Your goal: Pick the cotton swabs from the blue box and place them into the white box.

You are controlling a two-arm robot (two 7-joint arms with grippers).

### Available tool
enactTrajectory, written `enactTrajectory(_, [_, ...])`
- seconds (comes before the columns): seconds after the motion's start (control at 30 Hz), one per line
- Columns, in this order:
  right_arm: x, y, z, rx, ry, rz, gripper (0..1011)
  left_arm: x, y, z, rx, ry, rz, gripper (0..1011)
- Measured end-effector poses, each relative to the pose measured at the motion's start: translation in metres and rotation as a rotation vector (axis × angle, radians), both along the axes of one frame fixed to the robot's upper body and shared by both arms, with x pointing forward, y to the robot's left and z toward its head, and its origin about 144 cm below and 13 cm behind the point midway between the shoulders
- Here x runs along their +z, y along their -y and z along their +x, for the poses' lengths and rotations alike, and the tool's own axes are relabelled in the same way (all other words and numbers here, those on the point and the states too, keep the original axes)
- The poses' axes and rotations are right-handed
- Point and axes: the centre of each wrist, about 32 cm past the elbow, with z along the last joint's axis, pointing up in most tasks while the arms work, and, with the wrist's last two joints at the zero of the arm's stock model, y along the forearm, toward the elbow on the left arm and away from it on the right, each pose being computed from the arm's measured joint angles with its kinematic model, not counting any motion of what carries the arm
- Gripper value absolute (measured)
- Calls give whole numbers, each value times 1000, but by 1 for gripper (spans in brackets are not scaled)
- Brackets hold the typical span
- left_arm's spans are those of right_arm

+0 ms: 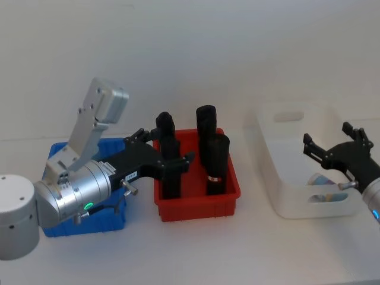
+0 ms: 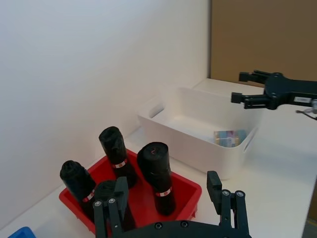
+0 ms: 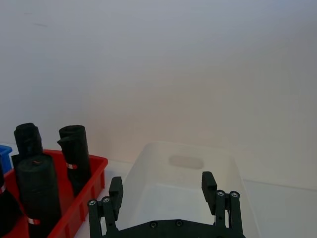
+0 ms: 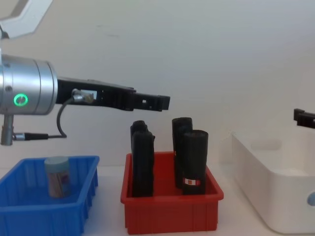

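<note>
One cotton swabs jar (image 4: 58, 176) with a light blue lid stands upright in the blue box (image 4: 29, 209). My left arm covers much of the blue box (image 1: 104, 224) in the head view. The left gripper (image 1: 163, 147) hovers open and empty above the red bin, past the blue box's right side. Another cotton swabs jar (image 1: 323, 180) lies on its side in the white box (image 1: 297, 208), also seen as the jar (image 2: 229, 137) from the left wrist. Over the white box's near right part, my right gripper (image 1: 328, 135) hangs open with nothing in it.
A red bin (image 1: 196, 208) holding several tall black cylinders (image 1: 217, 157) stands between the blue box and the white box, right under the left gripper's fingers. A pale wall closes the back. Bare table lies in front of the bins.
</note>
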Motion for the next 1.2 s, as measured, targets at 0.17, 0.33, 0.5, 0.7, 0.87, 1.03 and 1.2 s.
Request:
enactTrajectory(0.17, [-3,-8,-13,18,-4,7,1001,-11,6,-4,44,33,5,1004])
enactTrajectory(0.33, [-5,-17,-28,41,-6,16,1001,-25,13,-8,94,73,9,1004])
enactTrajectory(0.5, [-7,-27,-43,62,-11,28,1001,-37,20,-14,141,111,9,1004])
enactTrajectory(0.7, [-8,-37,-61,86,-16,43,1001,-52,28,-20,193,154,6,1004])
enactTrajectory(0.87, [-8,-42,-70,99,-19,53,1001,-62,34,-26,229,187,1,1004])
enactTrajectory(1.03, [-8,-44,-74,103,-21,56,1001,-73,40,-32,271,223,-8,1004])
enactTrajectory(1.2, [-8,-44,-75,104,-21,57,1001,-82,45,-37,301,250,-17,1004])
